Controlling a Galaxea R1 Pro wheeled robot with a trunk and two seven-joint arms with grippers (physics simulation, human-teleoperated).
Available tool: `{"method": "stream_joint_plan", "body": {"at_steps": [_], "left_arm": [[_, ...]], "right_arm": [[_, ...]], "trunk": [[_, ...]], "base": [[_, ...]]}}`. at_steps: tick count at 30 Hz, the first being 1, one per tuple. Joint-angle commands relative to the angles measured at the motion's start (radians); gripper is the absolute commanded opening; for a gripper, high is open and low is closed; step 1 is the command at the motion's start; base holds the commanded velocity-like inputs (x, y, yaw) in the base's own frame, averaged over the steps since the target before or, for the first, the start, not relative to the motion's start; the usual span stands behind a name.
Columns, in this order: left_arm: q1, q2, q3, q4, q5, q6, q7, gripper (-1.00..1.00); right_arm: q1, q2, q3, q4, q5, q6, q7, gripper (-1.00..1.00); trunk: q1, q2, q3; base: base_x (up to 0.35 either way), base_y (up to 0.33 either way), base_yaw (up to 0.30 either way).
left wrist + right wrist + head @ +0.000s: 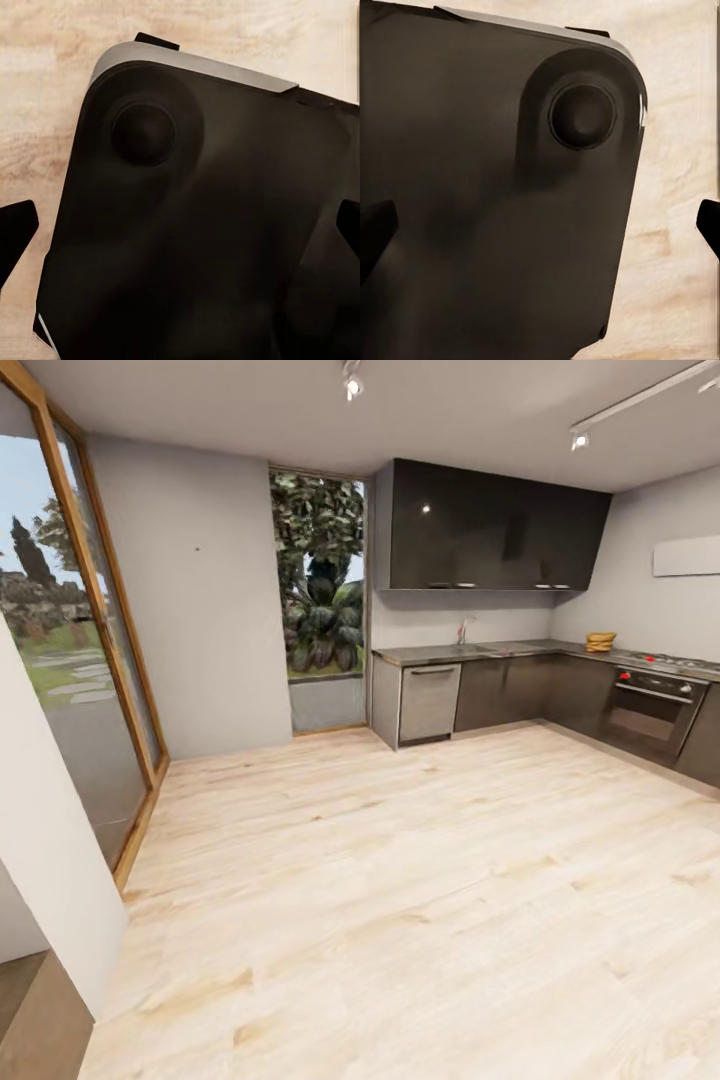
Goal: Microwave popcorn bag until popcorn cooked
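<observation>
Countertop (500, 652): grey worktop is running along the far wall and turning down the right side, over dark cabinets, well apart from the robot across a bare wooden floor (400, 900).
Popcorn bag: a small tan-yellow thing (600, 642) is sitting on the worktop near the corner; it is too small to tell whether this is the bag.
Microwave: I cannot make out a mint-blue box anywhere along the counter from here.
Other fixtures: a steel dishwasher (429, 702) is standing at the counter's left end, a tap (462, 630) is rising behind it, and a dark built-in oven (650, 710) with red knobs is sitting at the right.
Left gripper (180, 232): dark fingertips are showing at opposite edges of its wrist view, so the fingers are standing spread wide, holding nothing.
Right gripper (540, 225): likewise spread wide and empty.
Arms: both are hanging tucked over the robot's black base (195, 225), probably to keep them clear while driving.
Stage: judged as the approach, with nothing picked up yet.
</observation>
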Motion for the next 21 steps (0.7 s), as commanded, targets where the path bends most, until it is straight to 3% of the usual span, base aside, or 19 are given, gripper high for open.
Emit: {"method": "stream_joint_plan", "body": {"at_steps": [1, 21], "left_arm": [[0.000, 0.000, 0.000, 0.000, 0.005, -0.003, 0.000, 1.00], [0.000, 0.000, 0.003, -0.002, 0.005, -0.003, 0.000, 1.00]], "right_arm": [[0.000, -0.001, 0.003, 0.000, 0.005, -0.007, -0.001, 1.00], [0.000, 0.000, -0.002, 0.000, -0.004, -0.014, 0.006, 1.00]], "trunk": [[0.001, 0.000, -0.001], [0.001, 0.000, -0.001]], "base": [[0.323, 0.000, 0.000], [0.323, 0.000, 0.000]]}}
